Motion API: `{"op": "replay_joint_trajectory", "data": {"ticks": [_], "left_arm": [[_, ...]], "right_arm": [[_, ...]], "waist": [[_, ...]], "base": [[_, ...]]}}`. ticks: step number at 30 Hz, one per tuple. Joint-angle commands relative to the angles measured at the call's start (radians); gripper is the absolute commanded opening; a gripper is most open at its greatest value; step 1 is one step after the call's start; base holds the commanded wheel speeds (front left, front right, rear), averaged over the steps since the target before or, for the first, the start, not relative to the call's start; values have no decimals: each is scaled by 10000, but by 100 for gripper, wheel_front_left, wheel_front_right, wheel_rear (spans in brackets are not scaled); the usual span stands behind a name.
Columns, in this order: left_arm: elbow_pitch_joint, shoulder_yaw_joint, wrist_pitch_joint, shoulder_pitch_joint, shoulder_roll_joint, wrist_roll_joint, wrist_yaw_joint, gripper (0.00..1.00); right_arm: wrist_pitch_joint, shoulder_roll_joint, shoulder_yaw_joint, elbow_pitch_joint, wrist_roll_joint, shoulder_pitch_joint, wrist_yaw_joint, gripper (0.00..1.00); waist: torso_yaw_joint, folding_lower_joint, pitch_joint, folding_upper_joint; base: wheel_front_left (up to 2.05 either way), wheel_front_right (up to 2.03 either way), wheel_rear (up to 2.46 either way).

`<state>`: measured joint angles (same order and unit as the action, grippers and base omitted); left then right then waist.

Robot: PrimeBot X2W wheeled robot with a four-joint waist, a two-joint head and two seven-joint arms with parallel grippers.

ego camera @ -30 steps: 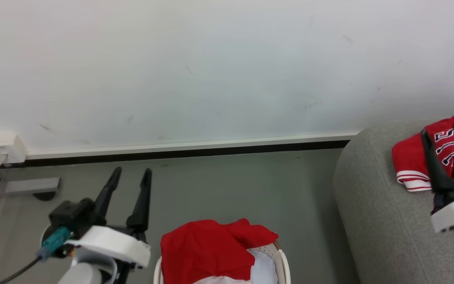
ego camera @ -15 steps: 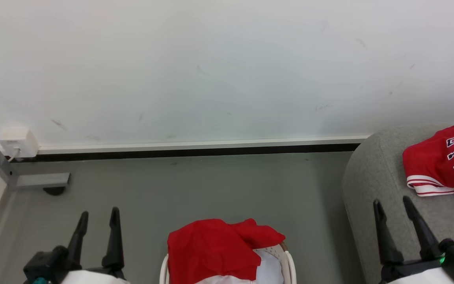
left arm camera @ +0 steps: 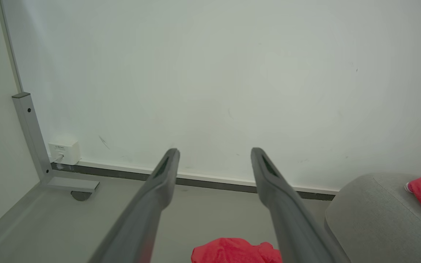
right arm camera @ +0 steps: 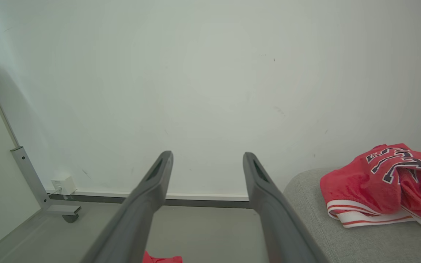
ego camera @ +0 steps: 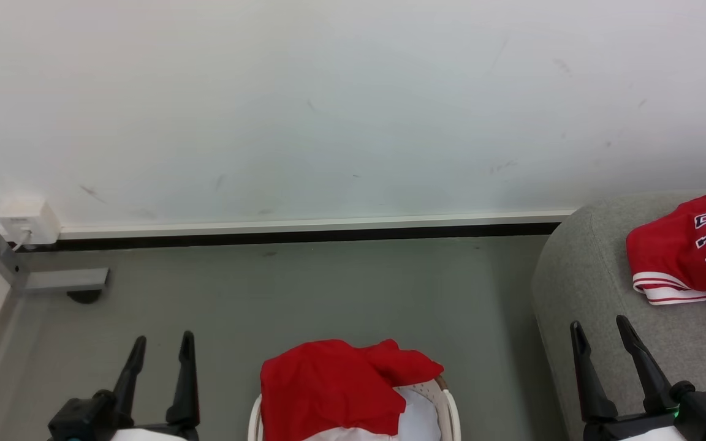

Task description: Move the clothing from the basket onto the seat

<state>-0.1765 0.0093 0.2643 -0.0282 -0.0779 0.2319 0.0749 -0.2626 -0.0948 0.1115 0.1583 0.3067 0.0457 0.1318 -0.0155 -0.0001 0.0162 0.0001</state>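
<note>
The left end effector (ego camera: 163, 337) and the right end effector (ego camera: 599, 322) both stand released, fingers spread and empty, pointing toward the wall (ego camera: 353, 110). Between them a crumpled red garment (ego camera: 328, 386) is draped over the rim of the cream perforated basket (ego camera: 448, 410), its longer run lying roughly left to right. It lies nearer the left end effector, inward of and lower in the view than its fingertips. A red jersey (ego camera: 678, 251) with a white-striped hem rests on the grey seat (ego camera: 561, 275) at the robot's right, beyond the right end effector. Its black-and-white block lettering is folded; no whole word can be read.
</note>
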Motion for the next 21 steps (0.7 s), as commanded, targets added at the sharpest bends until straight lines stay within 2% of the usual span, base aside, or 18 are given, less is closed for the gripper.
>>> {"op": "replay_joint_trajectory", "data": {"ticks": [1, 21], "left_arm": [[-27, 80, 1, -54, 11, -176, 50, 100], [-315, 373, 3, -236, 242, -499, 433, 100]], "right_arm": [[-30, 5, 3, -8, -51, 84, -22, 100], [-31, 81, 179, 2, 35, 167, -22, 100]], "waist": [[-16, 1, 0, -1], [-113, 1, -68, -1]], "base": [[0, 0, 0], [0, 0, 0]]}}
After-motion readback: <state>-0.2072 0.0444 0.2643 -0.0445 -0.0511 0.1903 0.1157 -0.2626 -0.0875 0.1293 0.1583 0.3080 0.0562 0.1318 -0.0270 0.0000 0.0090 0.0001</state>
